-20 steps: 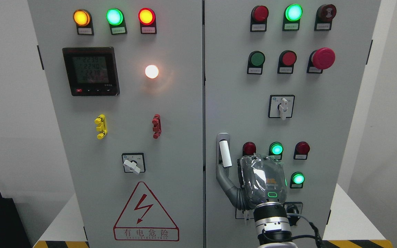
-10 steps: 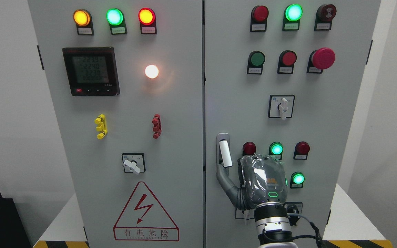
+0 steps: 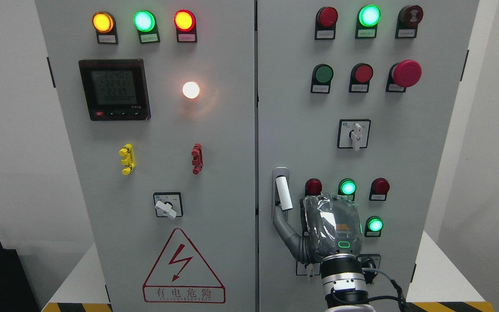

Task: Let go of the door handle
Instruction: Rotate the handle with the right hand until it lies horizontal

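Observation:
The door handle [image 3: 283, 193] is a white upright bar in a grey recess at the left edge of the right cabinet door [image 3: 405, 173]. My right hand [image 3: 319, 221] comes up from the bottom edge and sits just right of and below the handle, its back toward the camera. Its grey thumb [image 3: 285, 227] stretches up-left, and the thumb tip lies at the handle's lower end. The hand is not closed around the white bar. The other fingers are hidden behind the hand. The left arm is out of view.
Lit green lamps [image 3: 347, 187] and red lamps [image 3: 313, 186] sit close above and right of the hand. A rotary switch [image 3: 354, 134] is higher up. The left door carries a meter [image 3: 114, 89], a selector switch [image 3: 167, 205] and a warning triangle [image 3: 183, 268].
My right hand has not moved. The handle and doors have not moved.

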You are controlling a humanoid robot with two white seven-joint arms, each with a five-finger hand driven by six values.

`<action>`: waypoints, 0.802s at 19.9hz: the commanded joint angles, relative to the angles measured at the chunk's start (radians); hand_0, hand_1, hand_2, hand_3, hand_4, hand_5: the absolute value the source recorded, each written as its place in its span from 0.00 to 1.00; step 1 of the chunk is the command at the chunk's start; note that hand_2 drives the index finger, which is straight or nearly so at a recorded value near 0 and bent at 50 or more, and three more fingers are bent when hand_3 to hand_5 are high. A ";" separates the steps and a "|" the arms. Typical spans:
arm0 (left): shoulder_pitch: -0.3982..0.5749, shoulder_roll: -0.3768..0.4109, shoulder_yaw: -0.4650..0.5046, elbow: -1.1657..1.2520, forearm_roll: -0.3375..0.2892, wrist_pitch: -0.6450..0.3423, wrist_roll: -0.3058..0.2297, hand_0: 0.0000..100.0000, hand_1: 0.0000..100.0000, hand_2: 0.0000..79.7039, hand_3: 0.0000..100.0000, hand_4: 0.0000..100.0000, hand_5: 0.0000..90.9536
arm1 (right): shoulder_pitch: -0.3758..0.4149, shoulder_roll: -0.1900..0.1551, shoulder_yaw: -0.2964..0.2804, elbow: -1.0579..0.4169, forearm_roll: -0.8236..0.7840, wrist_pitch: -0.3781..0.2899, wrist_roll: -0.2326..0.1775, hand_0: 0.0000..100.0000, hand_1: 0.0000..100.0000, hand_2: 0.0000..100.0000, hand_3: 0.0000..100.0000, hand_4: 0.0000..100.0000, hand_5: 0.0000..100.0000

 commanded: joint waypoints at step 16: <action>0.000 0.000 0.011 0.017 0.000 -0.002 0.000 0.12 0.39 0.00 0.00 0.00 0.00 | -0.001 -0.010 -0.033 -0.010 0.002 -0.003 -0.002 0.47 0.10 0.99 1.00 0.98 0.93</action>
